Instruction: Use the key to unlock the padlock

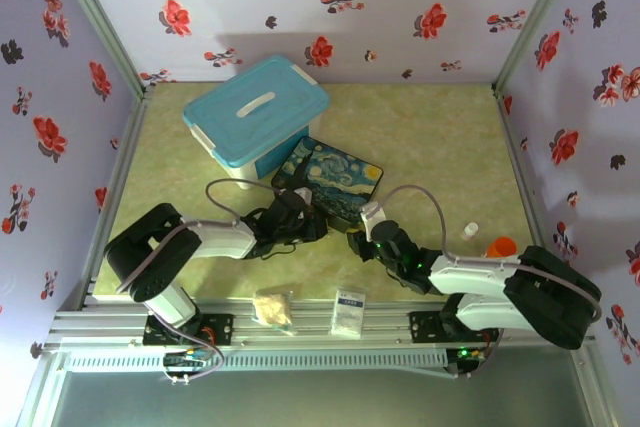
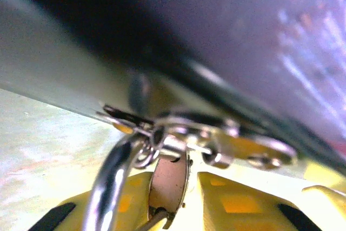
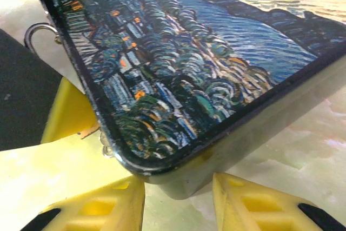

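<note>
L gripper (image 2: 173,181): jaws narrow, one either side of padlock (image 2: 168,187), which sits at latch (image 2: 238,147) on box (image 3: 189,52) edge. Firm grip or not: cannot tell, view blurred. Shackle (image 2: 113,179) runs up to latch. R gripper (image 3: 178,190): jaws apart, holding nothing, flanking box corner. Box flat on table (image 3: 303,150).

On the worktop (image 1: 430,137) the painted box (image 1: 330,179) lies mid-scene, a lidded bin (image 1: 255,112) just behind it to the left. The padlock (image 2: 168,183) sits at the box's near-left side. A bottle (image 1: 469,231) stands right; a packet (image 1: 349,312) lies near.
</note>
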Available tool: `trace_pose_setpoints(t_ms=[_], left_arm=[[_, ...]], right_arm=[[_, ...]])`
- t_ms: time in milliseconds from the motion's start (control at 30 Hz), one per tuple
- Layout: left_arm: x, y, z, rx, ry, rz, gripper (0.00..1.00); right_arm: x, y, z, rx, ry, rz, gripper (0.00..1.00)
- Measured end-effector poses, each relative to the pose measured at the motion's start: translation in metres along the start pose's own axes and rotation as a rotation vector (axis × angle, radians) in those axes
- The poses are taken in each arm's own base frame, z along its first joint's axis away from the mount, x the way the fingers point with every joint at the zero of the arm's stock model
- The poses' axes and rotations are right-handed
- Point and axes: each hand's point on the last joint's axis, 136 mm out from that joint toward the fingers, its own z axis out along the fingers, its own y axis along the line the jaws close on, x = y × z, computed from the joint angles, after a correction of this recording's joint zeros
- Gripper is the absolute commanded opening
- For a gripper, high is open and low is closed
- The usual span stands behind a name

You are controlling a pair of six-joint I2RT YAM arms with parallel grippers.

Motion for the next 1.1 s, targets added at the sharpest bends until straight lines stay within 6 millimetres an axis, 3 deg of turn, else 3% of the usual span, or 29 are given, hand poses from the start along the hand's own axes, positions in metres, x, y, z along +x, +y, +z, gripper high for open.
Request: trace_pose_setpoints(t_ms=[267,600,733,1100], left_arm=[[0.001,0.008,-0.001,-0.081,0.038,0.061,0.30],[-0.002,0.008,0.002,-0.096,0.033,0.084,0.47],[0.000,0.010,-0.001,-0.082,0.020,0.073,0.48],[0.000,-0.010,0.010,-0.010,-0.010,0.033,0.49]], right_arm=[[0.008,-0.004,0.007,0.026,0.019,0.035,0.37],[0.009,-0.008,0.010,0.052,0.012,0.045,0.37],[0.009,-0.010,0.010,0.064,0.009,0.059,0.37],[0.006,-0.017,0.008,0.100,-0.016,0.072,0.37]])
